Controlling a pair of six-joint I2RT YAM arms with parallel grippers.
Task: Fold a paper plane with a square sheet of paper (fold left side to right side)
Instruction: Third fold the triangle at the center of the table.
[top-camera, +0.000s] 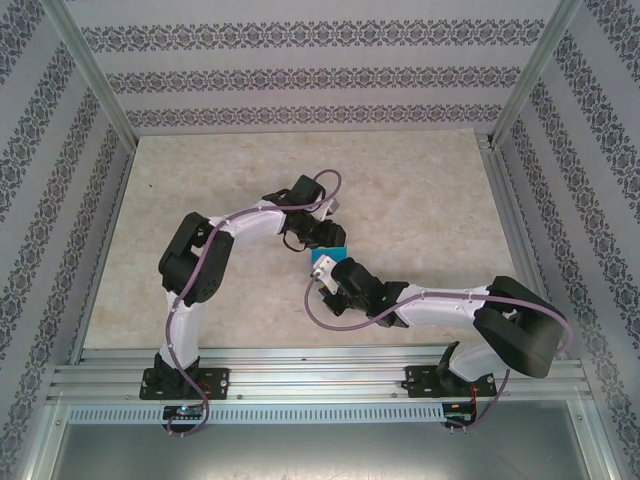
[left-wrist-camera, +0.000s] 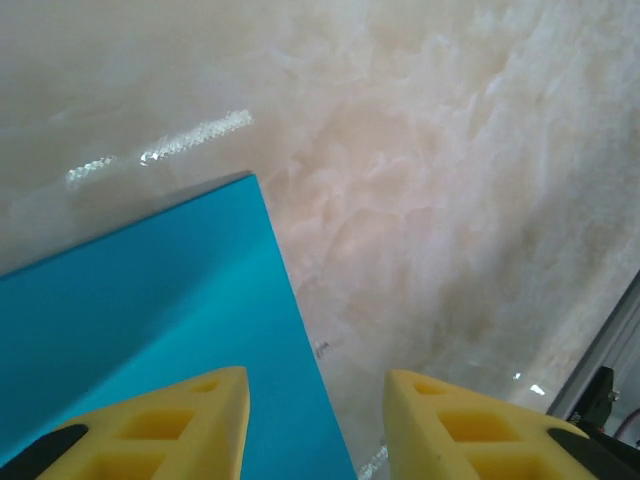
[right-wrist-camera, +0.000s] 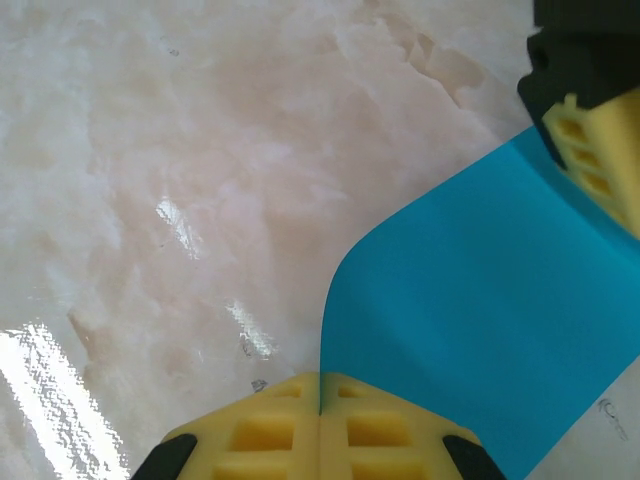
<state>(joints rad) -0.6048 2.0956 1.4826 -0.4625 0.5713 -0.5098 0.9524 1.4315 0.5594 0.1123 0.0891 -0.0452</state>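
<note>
Where the two arms meet at the middle of the table (top-camera: 420, 190), a bright cyan-blue sheet of paper (right-wrist-camera: 480, 320) lies largely hidden beneath them in the overhead view. A small corner shows between the two grippers. Seen from the right wrist, the sheet is plain and uncreased. Its near edge curls up off the glossy, marbled tabletop in a smooth bend that runs into the seam of the right gripper (right-wrist-camera: 320, 435). That gripper's yellow fingers are pressed together and appear to pinch the raised edge between them.

At the far side of the sheet, one yellow finger (right-wrist-camera: 600, 150) of the left gripper sits at or just over the paper's edge. From the left wrist, the left gripper (left-wrist-camera: 315, 425) has its fingers parted with a clear gap. One finger hangs over the paper and the other over bare table, with the paper's straight edge running between them. It grips nothing that can be seen.

The paper looks very light and limp, since it bends where it is raised. It would likely slide on the shiny table and could crumple or tear if tugged. A grip right at an edge or corner, as the right gripper has, seems best. The opposite side should be pinned flat so the raised side can be carried across to meet it. No fold is made yet.
</note>
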